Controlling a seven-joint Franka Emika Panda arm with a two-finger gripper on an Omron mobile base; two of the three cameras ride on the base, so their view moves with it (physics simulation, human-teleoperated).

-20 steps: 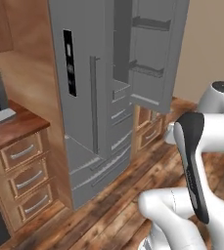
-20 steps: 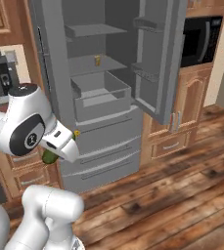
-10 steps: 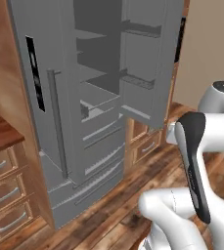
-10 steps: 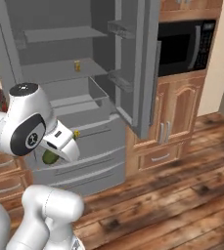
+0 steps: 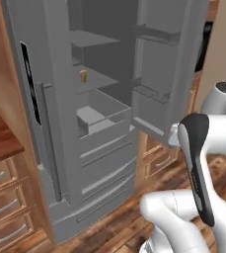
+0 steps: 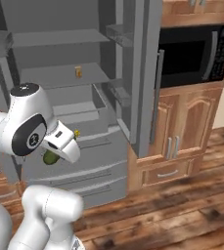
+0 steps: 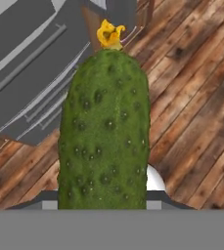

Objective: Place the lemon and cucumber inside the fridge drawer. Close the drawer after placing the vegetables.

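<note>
My gripper (image 6: 60, 142) is shut on the cucumber (image 7: 104, 132), a bumpy dark green oblong with a yellow flower tip that hides my fingertips in the hand view. In the right base view the cucumber (image 6: 49, 157) sticks out under the white hand, in front of the fridge's lower fronts. The fridge drawer (image 5: 103, 122) stands pulled out, a plain grey box below the shelves; part of the fridge drawer (image 6: 81, 113) shows behind my arm. The lemon is out of view.
The open fridge door (image 5: 169, 74) hangs right of the drawer. A small orange-yellow carton (image 5: 83, 75) stands on a shelf above. Ridged freezer fronts (image 5: 107, 170) lie below. A microwave (image 6: 196, 52), wooden cabinets (image 6: 182, 129) and wooden drawers (image 5: 6, 212) flank the fridge.
The whole scene has shifted as the base drove and turned; the fridge now looms larger and its open interior faces me. The cucumber stays held in the same pose.
</note>
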